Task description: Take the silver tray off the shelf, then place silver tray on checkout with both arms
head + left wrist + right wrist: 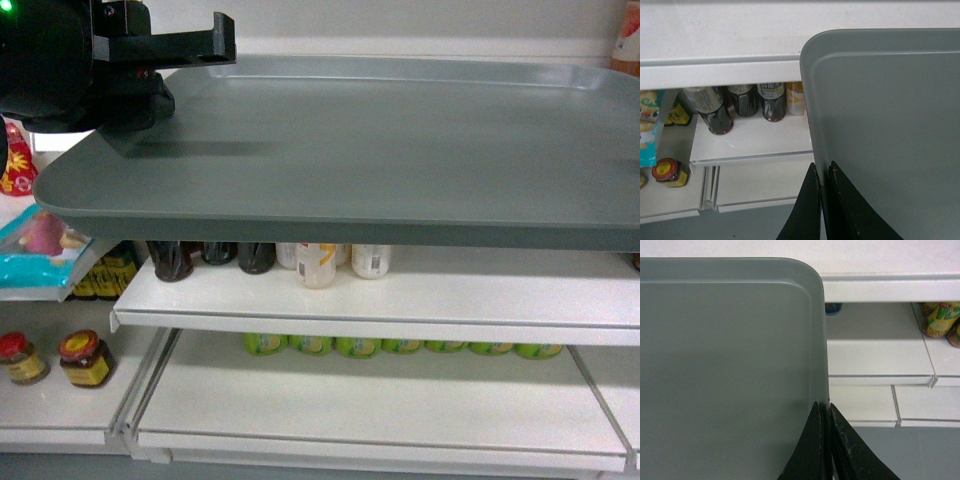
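Observation:
The silver tray (pixel 380 150) hangs level in the air in front of the shelf (pixel 400 300), apart from its boards. My left gripper (pixel 130 135) is at the tray's left end. In the left wrist view the left gripper (pixel 822 171) is shut on the left rim of the silver tray (pixel 890 125), one finger on each side. In the right wrist view my right gripper (pixel 828 407) is shut on the right rim of the tray (pixel 725 365) in the same way. The right gripper is outside the head view. The checkout is out of view.
Dark sauce bottles (pixel 170 260) and white bottles (pixel 317 265) stand on the shelf board under the tray. Green cans (pixel 400 346) line the board below. Two red-lidded jars (pixel 80 360) and a blue snack pack (pixel 40 250) sit at the left.

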